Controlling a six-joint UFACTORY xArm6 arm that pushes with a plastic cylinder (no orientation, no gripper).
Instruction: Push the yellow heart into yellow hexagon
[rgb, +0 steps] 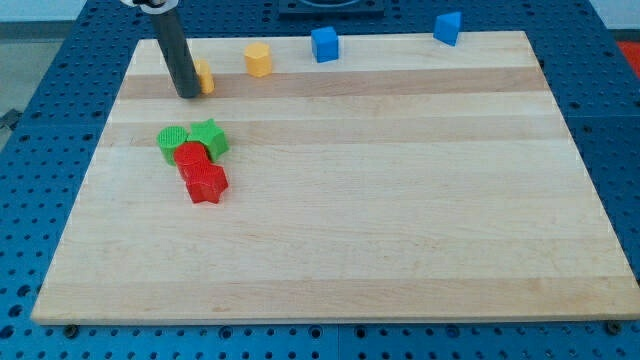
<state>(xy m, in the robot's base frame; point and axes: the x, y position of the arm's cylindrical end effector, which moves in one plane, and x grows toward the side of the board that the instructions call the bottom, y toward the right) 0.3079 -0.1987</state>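
A pale wooden board (400, 200) fills most of the view, laid on a blue perforated table (40, 80). The dark rod is seen at the view's upper left, and my tip (187, 95) rests on the board, touching the left side of the yellow heart (203, 75), which is partly hidden behind it. The yellow hexagon (258, 59) sits near, to the heart's right, with a gap between them. Nothing is gripped; the rod only pushes. The heart is judged light, rigid and easily slid, best pressed centrally on its left flank. Elsewhere, two blue blocks (324, 44) and a green-and-red cluster (195, 160) are seen.
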